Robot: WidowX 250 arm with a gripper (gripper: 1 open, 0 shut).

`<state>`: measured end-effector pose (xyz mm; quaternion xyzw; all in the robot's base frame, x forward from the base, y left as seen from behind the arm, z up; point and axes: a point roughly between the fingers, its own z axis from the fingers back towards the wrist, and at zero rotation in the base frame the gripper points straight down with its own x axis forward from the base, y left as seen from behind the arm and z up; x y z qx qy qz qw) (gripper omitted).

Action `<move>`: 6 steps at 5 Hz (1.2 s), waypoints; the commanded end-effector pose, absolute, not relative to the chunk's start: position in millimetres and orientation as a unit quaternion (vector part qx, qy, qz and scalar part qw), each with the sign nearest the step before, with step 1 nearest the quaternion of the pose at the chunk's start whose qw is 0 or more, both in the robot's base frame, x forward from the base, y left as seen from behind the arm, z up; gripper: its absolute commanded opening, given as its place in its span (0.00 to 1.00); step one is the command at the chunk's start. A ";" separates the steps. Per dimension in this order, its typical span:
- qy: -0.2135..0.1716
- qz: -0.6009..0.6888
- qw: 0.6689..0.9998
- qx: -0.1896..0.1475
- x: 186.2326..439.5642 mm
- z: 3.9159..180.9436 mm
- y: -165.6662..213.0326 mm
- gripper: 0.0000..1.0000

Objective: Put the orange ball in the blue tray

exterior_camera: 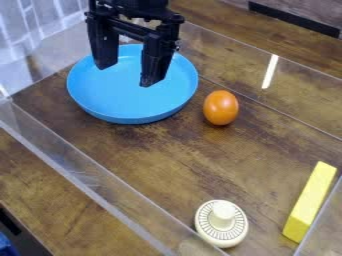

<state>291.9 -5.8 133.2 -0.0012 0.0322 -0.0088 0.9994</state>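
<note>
The orange ball is a small glossy sphere on the wooden table, just right of the blue tray. The tray is a large round shallow dish at the upper left. My black gripper hangs over the tray, left of the ball and apart from it. Its two fingers point down with a gap between them, and nothing is held. The fingertips sit over the tray's inside.
A yellow rectangular block lies at the right front. A cream ridged disc sits at the front. Clear plastic walls run along the table's front and sides.
</note>
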 end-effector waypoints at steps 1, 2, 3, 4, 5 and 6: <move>0.036 -0.014 0.999 -0.002 294.5 127.1 -7.9 1.00; 0.037 -0.022 0.999 -0.003 300.2 120.3 -11.2 1.00; 0.023 -0.042 0.999 -0.005 313.2 115.5 -18.5 1.00; 0.007 -0.058 0.998 -0.006 324.5 112.2 -26.3 1.00; 0.003 -0.066 0.998 -0.009 330.1 107.4 -30.5 1.00; -0.008 -0.070 0.997 -0.010 339.2 101.9 -35.8 1.00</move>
